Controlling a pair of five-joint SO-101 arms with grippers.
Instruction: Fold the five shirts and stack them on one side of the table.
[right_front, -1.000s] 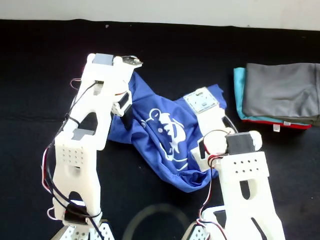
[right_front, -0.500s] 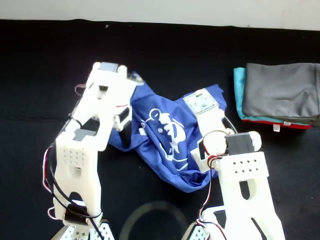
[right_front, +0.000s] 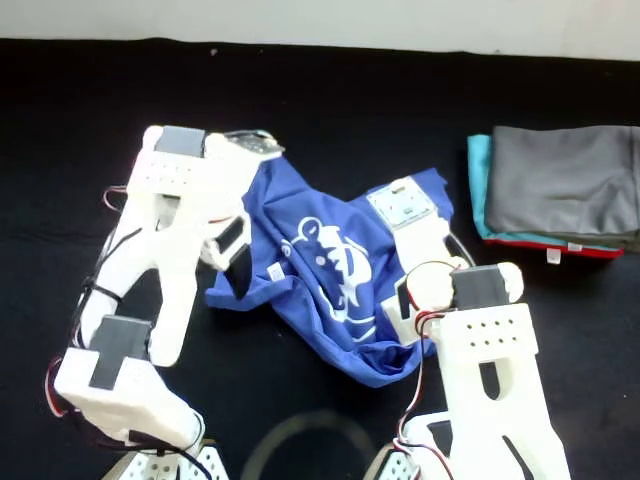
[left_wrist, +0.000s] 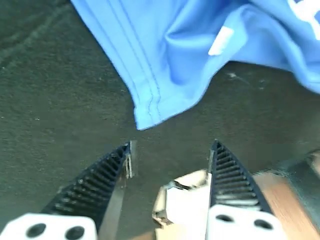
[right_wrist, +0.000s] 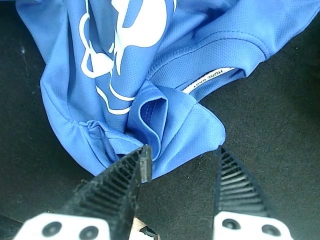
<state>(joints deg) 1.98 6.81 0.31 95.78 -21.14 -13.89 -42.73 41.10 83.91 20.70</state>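
A crumpled blue shirt (right_front: 330, 270) with a white print lies in the middle of the black table. My left gripper (left_wrist: 172, 147) is open just above the cloth-covered table, a short way off the shirt's hemmed corner (left_wrist: 150, 107); in the high view it sits at the shirt's left edge (right_front: 234, 265). My right gripper (right_wrist: 182, 155) is open over the bunched collar fold (right_wrist: 155, 117), with one fingertip (right_wrist: 142, 160) over the fabric's edge. Its arm (right_front: 485, 340) covers the shirt's right side.
A stack of folded shirts (right_front: 560, 185), grey on top with teal and red beneath, lies at the right edge of the table. Bare black cloth (right_front: 100, 120) stretches along the far side and the left. A white wall borders the back.
My left arm has swung to the left and its elbow has dropped toward the front. The shirt's left corner now lies farther out to the left, with a small white tag showing.
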